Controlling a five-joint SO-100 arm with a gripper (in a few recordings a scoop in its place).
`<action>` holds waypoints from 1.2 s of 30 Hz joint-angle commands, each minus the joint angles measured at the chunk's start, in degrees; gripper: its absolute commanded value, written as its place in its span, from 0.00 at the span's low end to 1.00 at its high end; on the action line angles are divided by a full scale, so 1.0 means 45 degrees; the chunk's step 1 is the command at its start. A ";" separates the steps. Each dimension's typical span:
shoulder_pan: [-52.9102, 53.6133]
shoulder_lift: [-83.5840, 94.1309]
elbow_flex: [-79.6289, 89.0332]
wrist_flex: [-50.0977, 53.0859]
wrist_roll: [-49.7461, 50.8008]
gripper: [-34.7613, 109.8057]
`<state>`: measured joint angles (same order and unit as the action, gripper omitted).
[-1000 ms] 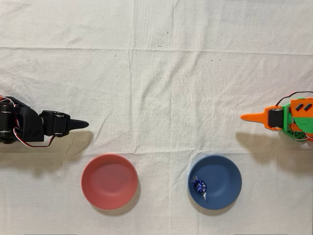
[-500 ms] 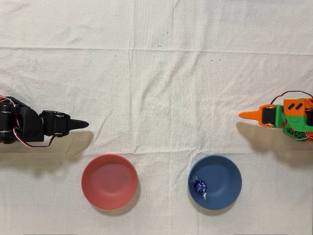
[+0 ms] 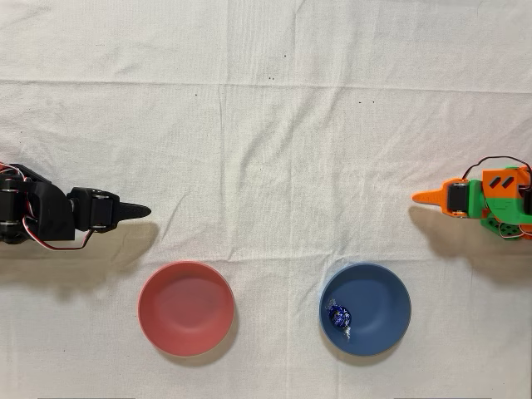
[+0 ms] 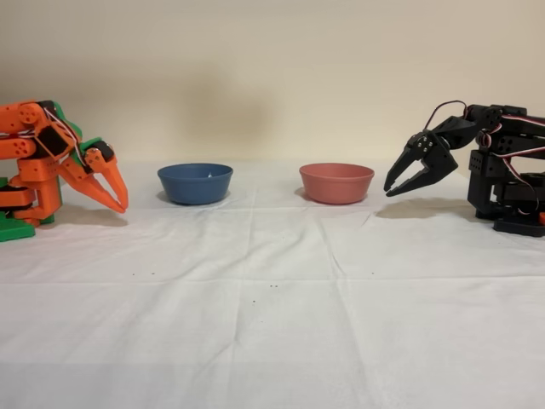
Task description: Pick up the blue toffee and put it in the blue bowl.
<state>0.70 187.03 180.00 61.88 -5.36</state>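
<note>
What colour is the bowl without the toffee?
Pinkish-red bowl, clearest in the overhead view.

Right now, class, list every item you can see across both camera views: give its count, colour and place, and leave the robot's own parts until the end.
White wrinkled tablecloth: one, white, covering the whole table.
Round matte dark blue bowl: one, dark blue, lower right in the overhead view, left bowl in the fixed view.
Small foil-wrapped blue toffee: one, shiny dark blue, inside the blue bowl near its left wall, overhead view.
Round pinkish-red bowl: one, pinkish-red, lower left overhead.
Black arm: one, black, idle at the left edge overhead.
Orange arm: one, orange and green, right edge overhead.
Orange gripper: one, orange, holding nothing, pointing down by the blue bowl, fixed view.
</note>
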 commanded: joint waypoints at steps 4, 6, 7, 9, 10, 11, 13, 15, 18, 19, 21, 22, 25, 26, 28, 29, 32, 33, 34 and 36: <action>-0.0156 0.0039 -0.0215 0.0078 -0.1641 0.24; -0.0059 0.0039 -0.0215 0.0078 -0.1562 0.24; 0.0059 0.0039 -0.0215 0.0078 -0.1484 0.24; 0.0332 0.0039 -0.0215 0.0059 -0.1328 0.24; 0.0508 0.0039 -0.0215 0.0039 -0.1230 0.24; 0.0645 0.0039 -0.0215 0.0039 -0.1152 0.24; 0.0703 0.0039 -0.0215 0.0020 -0.1133 0.24; 0.0703 0.0039 -0.0215 0.0020 -0.1133 0.24; 0.0703 0.0039 -0.0215 0.0020 -0.1133 0.24; 0.0703 0.0039 -0.0215 0.0020 -0.1133 0.24; 0.0703 0.0039 -0.0215 0.0020 -0.1133 0.24; 0.0703 0.0039 -0.0215 0.0020 -0.1133 0.24; 0.0703 0.0039 -0.0215 0.0020 -0.1133 0.24; 0.0703 0.0039 -0.0215 0.0020 -0.1133 0.24; 0.0703 0.0039 -0.0215 0.0020 -0.1133 0.24; 0.0703 0.0039 -0.0215 0.0020 -0.1133 0.24; 0.0703 0.0039 -0.0215 0.0020 -0.1133 0.24; 0.0703 0.0039 -0.0215 0.0020 -0.1133 0.24; 0.0703 0.0039 -0.0215 0.0020 -0.1133 0.24; 0.0703 0.0039 -0.0215 0.0020 -0.1133 0.24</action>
<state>2.20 187.21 180.00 61.88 -10.11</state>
